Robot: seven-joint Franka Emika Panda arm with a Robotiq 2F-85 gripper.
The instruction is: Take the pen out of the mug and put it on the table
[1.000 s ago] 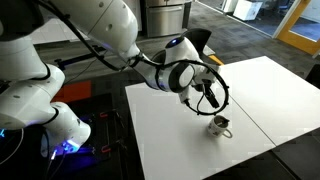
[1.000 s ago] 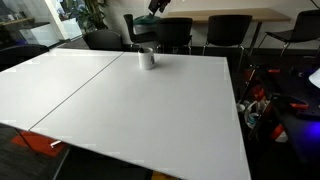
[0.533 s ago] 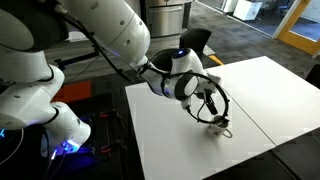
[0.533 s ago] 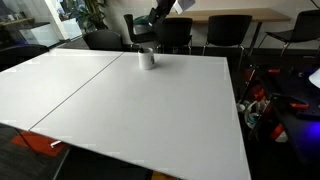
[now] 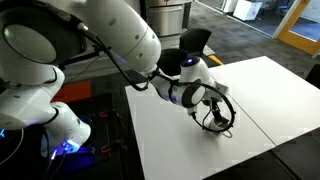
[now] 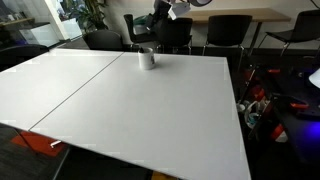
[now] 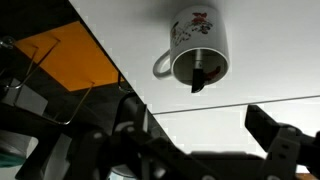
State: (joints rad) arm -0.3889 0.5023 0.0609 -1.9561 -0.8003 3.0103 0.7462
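Note:
The whitish-grey mug (image 7: 197, 45), with a red print and a loop handle, stands on the white table (image 7: 120, 20). The short dark pen (image 7: 203, 75) leans inside its opening. My gripper (image 7: 200, 125) is open and empty, its two dark fingers spread either side, hovering above and to one side of the mug. In an exterior view the mug (image 6: 147, 58) stands near the table's far edge, with the gripper (image 6: 158, 14) above and slightly to its right. In an exterior view the gripper (image 5: 218, 112) covers most of the mug on the table (image 5: 170, 140).
A thin seam (image 6: 75, 85) crosses the tabletop. Black chairs (image 6: 230, 30) stand behind the far edge, and one chair (image 5: 195, 42) is behind the arm. Cables and gear (image 6: 265, 100) lie beside the table. An orange floor panel (image 7: 70, 60) shows past the table edge.
The arm has swung down and toward the mug. The gripper, which was beside and above it, now hangs lower above it, still off to one side. Mug and pen have not moved.

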